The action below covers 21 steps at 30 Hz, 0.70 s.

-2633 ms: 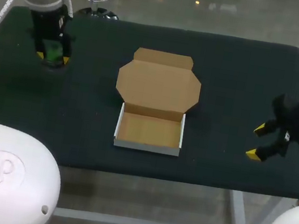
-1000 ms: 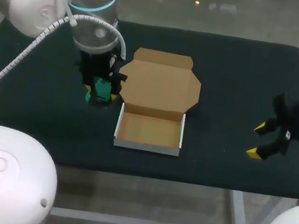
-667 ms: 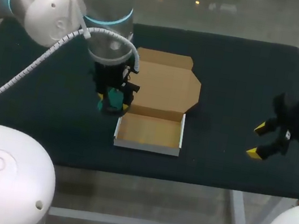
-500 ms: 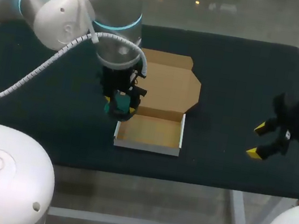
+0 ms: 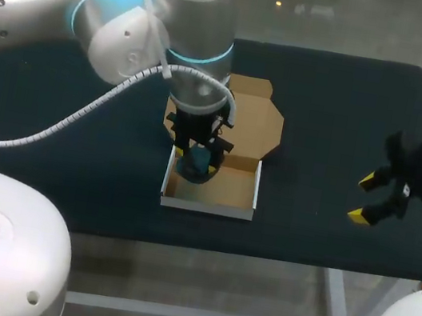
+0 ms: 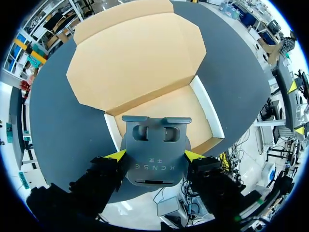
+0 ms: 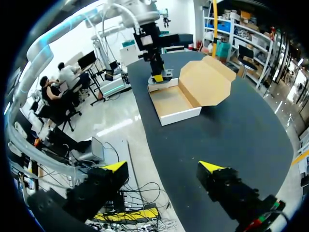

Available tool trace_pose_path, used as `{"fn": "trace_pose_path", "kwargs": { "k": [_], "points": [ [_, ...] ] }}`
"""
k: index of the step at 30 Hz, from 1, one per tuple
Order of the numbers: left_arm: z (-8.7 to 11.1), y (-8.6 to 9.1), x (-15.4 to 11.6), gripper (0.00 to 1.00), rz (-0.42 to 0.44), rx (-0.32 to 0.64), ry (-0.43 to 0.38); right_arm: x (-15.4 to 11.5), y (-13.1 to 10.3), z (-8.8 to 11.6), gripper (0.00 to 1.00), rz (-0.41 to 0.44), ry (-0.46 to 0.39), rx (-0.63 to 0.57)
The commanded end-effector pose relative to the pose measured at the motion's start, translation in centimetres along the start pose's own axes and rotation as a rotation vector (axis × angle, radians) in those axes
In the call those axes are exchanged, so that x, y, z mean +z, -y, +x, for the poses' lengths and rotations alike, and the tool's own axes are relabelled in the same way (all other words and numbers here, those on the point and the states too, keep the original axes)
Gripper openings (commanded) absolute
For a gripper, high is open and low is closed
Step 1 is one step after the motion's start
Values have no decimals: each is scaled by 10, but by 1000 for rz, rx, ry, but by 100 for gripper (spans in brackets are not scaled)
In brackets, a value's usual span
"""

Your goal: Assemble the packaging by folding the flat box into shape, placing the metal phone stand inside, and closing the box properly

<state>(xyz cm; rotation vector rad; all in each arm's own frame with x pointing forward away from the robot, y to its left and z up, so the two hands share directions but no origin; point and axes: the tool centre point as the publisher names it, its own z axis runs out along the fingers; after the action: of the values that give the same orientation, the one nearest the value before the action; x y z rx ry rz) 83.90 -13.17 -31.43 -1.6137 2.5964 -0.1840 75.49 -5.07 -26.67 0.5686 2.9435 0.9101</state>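
The cardboard box (image 5: pixel 207 204) sits mid-table as an open tray with white walls. Its lid (image 5: pixel 256 121) lies flat behind it. My left gripper (image 5: pixel 199 158) hangs over the tray's left half, shut on the dark metal phone stand (image 5: pixel 193 165). In the left wrist view the stand (image 6: pixel 154 150) sits between the yellow tips of the left gripper (image 6: pixel 154 155), with the tray (image 6: pixel 208 115) and lid (image 6: pixel 135 58) just beyond. My right gripper (image 5: pixel 369 201) stands open and empty at the table's right, far from the box. Its wrist view shows the right gripper (image 7: pixel 163 167) open and the box (image 7: pixel 175 105) ahead.
Black cloth covers the table (image 5: pixel 349 108). Dark bare cloth lies to either side of the box. The left arm (image 5: pixel 129 18) spans the table's left half, from the back left corner to the box.
My left arm carried the stand rightward and toward me, from the table's left side past the lid's left edge to above the tray. The right arm stayed still.
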Motion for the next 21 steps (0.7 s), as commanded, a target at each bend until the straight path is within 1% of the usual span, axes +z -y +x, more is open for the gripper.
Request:
{"fn": "trace_pose_path", "kwargs": {
  "k": [1,6,10,12,17,18,21],
  "points": [
    [9,12,13,0,-22,12,6,-1,1,1,100,-3,0,-1],
    [18,15,23,0,-22,34,6,-1,1,1,100,-3,0,-1],
    [21,18,30,0,-24,44,-14,-1,1,1,100,-3,0,-1],
    [23,19,35,0,-18,47,-12,-1,1,1,100,-3,0,-1],
    [24,22,43,0,-7,60,-17,-1,1,1,100,-3,0,-1],
    [24,24,46,0,0,66,-27,-1,1,1,100,-3,0,-1],
    [22,24,53,0,6,69,-21,-1,1,1,100,-3,0,-1]
  ]
}}
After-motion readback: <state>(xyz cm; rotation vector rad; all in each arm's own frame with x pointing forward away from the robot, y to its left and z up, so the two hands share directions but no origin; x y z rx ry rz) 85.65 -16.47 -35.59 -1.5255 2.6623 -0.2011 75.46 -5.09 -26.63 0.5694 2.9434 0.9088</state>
